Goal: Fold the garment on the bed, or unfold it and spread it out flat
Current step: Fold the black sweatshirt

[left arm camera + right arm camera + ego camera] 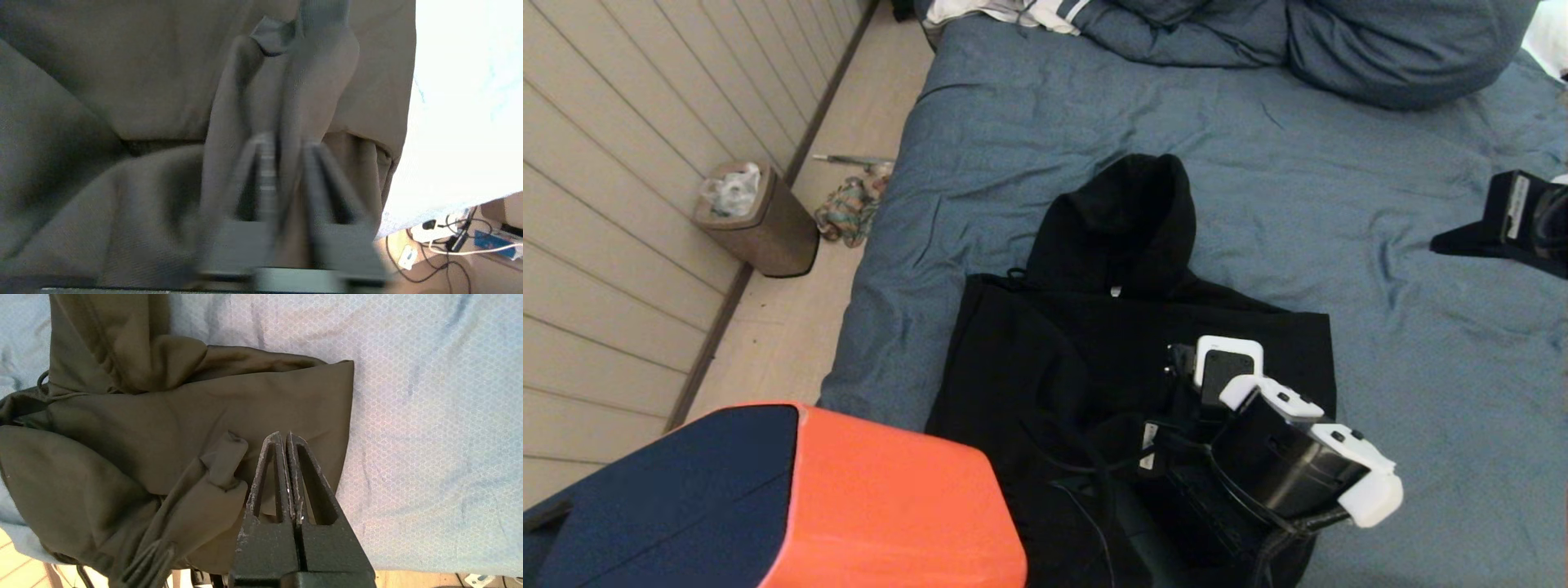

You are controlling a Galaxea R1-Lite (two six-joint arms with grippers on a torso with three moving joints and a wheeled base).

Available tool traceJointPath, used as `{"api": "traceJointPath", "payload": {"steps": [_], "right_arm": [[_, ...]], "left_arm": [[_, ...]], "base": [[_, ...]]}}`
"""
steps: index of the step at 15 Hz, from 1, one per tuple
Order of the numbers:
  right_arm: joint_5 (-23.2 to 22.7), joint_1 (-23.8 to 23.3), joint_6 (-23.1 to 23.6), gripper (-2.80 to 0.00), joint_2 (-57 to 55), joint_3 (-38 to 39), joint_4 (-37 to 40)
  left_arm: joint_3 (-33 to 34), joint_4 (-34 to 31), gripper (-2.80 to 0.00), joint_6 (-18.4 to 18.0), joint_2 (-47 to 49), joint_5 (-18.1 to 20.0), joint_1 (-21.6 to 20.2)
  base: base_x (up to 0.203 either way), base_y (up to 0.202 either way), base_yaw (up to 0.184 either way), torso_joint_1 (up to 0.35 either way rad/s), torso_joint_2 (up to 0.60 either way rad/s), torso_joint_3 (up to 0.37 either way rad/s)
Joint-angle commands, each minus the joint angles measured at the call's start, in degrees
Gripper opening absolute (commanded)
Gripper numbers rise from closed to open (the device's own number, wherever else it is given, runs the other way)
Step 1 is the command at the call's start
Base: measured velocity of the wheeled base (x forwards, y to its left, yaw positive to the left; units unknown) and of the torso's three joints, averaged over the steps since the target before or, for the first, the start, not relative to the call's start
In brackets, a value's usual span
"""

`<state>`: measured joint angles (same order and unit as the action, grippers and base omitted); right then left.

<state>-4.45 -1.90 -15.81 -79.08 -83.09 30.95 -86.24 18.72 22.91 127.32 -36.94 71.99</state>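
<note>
The garment (1094,343) is a black hooded sweatshirt lying on the bed (1339,163), its body folded into a rough rectangle with the hood pointing toward the pillows. My left gripper (1176,363) is low over the garment's middle. In the left wrist view its fingers (265,171) stand a little apart, and a raised ridge of the garment (122,102) runs between them up to the left gripper (288,141). My right gripper (1441,242) hovers over bare bed to the right. It is shut and empty (284,435), just off the garment's edge (163,428).
The bed's left edge drops to a wooden floor, where a brown bin (756,216) and a multicoloured rag (849,208) lie. Blue pillows (1380,49) and a white striped cloth (1045,12) lie at the head. An orange and navy block (809,506) fills the near left.
</note>
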Motion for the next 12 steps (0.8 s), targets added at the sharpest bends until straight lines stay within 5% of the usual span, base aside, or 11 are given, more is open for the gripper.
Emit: {"api": "traceJointPath", "payload": {"steps": [1, 9, 12], "right_arm": [[-0.3, 0.0, -0.1, -2.8, 0.0, 0.0, 0.2], [-3.6, 0.1, -0.4, -2.8, 0.7, 0.3, 0.2], [-6.8, 1.1, -0.5, -2.8, 0.8, 0.7, 0.2]], "left_arm": [[0.6, 0.2, 0.0, 0.1, -1.2, -0.2, 0.0], [8.2, 0.1, 0.0, 0.1, -16.5, -0.1, 2.3], [18.2, -0.2, 0.0, 0.2, -24.3, 1.9, -7.8]], "base": [[0.0, 0.0, 0.0, 0.0, 0.0, 0.0], [0.0, 0.0, 0.0, 0.0, 0.0, 0.0], [0.0, 0.0, 0.0, 0.0, 0.0, 0.0]]}}
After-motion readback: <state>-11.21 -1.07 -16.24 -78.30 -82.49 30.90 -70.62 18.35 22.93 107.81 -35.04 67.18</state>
